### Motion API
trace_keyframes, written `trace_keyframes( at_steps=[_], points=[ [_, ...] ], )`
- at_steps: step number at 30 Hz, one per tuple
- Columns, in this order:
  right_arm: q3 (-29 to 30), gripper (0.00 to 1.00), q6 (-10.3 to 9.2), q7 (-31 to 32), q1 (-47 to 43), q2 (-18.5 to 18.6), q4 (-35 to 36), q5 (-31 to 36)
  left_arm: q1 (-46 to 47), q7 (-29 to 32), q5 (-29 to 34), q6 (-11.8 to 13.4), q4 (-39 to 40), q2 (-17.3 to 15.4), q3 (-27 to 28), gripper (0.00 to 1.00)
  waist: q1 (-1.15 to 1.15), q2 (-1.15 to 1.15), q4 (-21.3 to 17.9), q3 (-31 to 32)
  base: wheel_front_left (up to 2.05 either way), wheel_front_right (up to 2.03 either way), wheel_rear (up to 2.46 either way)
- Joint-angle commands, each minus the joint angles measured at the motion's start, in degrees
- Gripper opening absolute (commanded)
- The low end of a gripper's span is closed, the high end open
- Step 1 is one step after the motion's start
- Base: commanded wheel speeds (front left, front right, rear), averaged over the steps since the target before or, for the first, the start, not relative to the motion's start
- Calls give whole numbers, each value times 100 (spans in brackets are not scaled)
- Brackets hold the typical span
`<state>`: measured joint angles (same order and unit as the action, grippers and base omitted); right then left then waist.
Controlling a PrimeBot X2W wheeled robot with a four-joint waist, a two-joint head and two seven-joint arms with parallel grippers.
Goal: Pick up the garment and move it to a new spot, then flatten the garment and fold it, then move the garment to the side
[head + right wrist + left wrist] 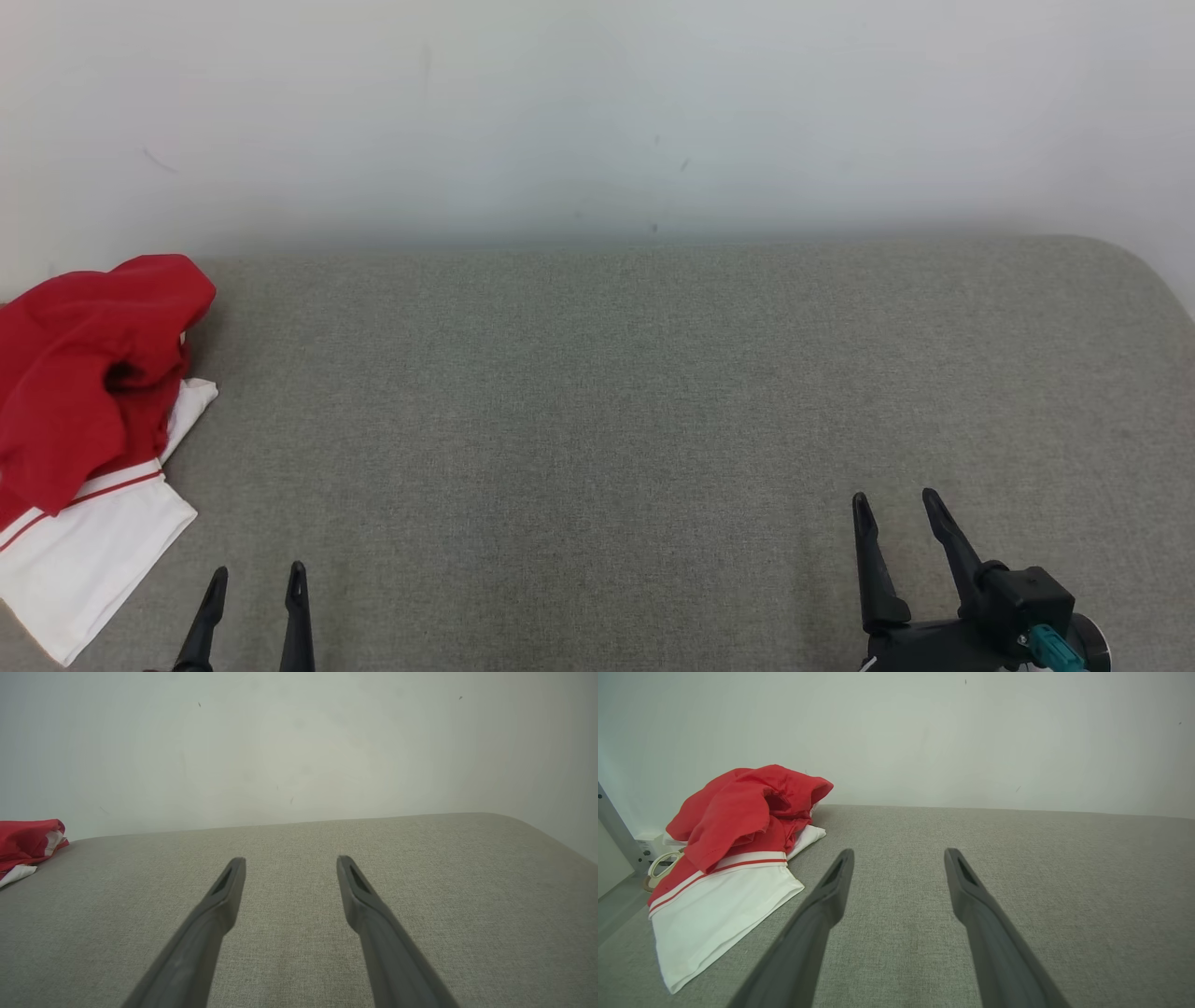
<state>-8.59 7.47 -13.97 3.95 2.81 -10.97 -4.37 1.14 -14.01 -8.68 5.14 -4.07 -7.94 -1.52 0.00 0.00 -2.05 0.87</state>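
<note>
The garment [84, 392] is a red top with a white panel edged in red stripes. It lies crumpled in a heap at the left edge of the grey cloth surface [597, 392], toward the far side where the surface meets the white wall [597, 112]. The red part is bunched on top, and the white part spreads flat toward the near edge of the surface.

The left gripper [259, 569] hangs over the near edge of the surface on its left side, just beside the white panel but not touching it. Its two dark fingers are spread wide with nothing between them. The right gripper [894, 497] is over the near edge on the surface's right side, well apart from the garment — its fingers are also wide apart and empty. Both pairs of fingers point across the surface toward the wall.
</note>
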Motion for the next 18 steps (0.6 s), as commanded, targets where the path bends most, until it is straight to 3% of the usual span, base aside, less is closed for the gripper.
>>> trace_keyframes(
  at_steps=[1, 9, 18],
  points=[
    [-17, 100, 4, -44, -54, 13, -18, 160, -70, -53, 132, 37, -9, -24, 22, 100, 0, 0, 1, 8, 0, 0, 0],
    [-11, 100, 4, 76, -78, 13, 40, 463, -90, -136, 434, 99, -19, -71, 9, 100, 0, 0, 0, 38, 0, 0, 0],
    [31, 100, 4, 338, -120, 12, 191, 360, -117, 71, 348, 187, -35, -102, 32, 100, 0, 0, -1, 59, 0, 0, 0]
  ],
)
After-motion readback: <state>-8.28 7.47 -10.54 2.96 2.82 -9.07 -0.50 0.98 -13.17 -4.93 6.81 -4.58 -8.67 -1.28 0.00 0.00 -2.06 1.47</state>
